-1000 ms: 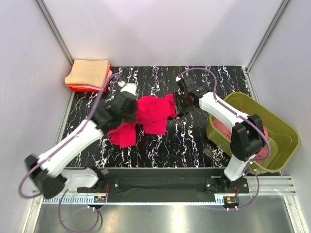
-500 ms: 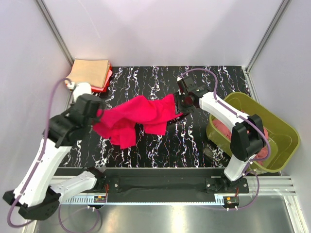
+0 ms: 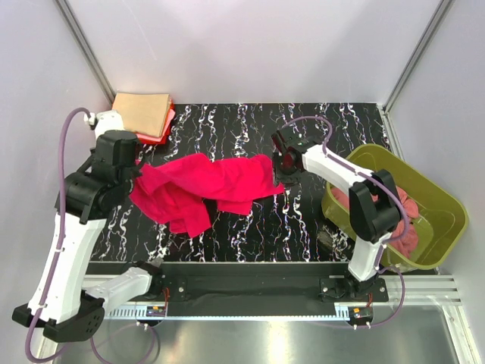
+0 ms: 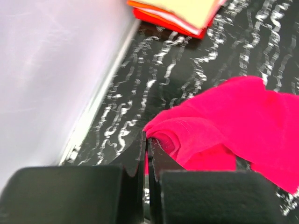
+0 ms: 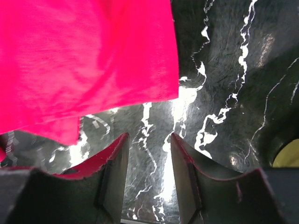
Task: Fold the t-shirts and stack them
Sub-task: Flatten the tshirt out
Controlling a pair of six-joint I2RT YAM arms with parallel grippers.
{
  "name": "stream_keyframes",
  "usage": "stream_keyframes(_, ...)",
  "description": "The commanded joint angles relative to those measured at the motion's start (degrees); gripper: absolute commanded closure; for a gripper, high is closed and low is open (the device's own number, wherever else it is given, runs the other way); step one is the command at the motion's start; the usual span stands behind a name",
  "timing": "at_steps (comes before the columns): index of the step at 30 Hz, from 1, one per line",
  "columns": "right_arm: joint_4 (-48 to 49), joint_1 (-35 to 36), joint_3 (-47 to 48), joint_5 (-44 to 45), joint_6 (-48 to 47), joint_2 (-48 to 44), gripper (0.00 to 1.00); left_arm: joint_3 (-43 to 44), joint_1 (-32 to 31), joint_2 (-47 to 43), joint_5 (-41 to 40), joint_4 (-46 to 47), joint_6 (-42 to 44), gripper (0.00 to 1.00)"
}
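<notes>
The crimson shirt (image 3: 212, 182) is pinched at one edge by the left claw (image 4: 145, 145), shut tight on the cloth; the rest is spread to that claw's right. The right claw (image 5: 148, 140) is held half open and empty, with the hem just ahead of its fingertips. That hem should be gripped before the cloth is drawn taut. The empty gap is shown only by the right wrist view, and the folded stack (image 3: 140, 114) is seen whole only from above.

Boxed in on three sides by plain, pale grey-lilac walls (image 3: 250, 45), met at the back corners by slanting aluminium posts (image 3: 83, 45). Floored with a glossy black tabletop (image 3: 303, 220) veined in white, throwing back bright glare in the right wrist view. Edged at the near side with a ruled metal rail (image 3: 250, 314) and a brushed steel sheet (image 3: 250, 341).
</notes>
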Motion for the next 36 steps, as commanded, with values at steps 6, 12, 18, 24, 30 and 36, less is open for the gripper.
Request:
stream_keyframes(6,1.13,2.54,2.24,7.50,-9.40,4.89,0.46,-7.81,0.23,-0.25,11.02,6.86,2.50,1.00)
stream_keyframes(12,-3.53,1.93,6.63,6.60,6.56,9.63,0.52,-9.66,0.23,0.98,14.36,8.97,2.23,1.00)
stream_keyframes(18,-3.53,1.84,7.34,9.64,10.99,12.36,0.52,-10.28,0.32,0.72,16.03,9.60,2.32,1.00)
stream_keyframes(24,-3.36,1.40,8.74,10.79,12.22,13.41,0.53,-12.39,0.31,-0.43,17.00,10.47,2.14,1.00)
stream_keyframes(30,-3.27,0.44,7.43,13.16,12.40,12.54,0.53,-12.65,0.23,-0.60,17.44,10.56,2.58,1.00)
stream_keyframes(36,-1.34,-0.44,6.46,9.92,10.20,12.80,0.53,-12.65,0.32,-0.34,17.44,11.00,2.58,1.00)
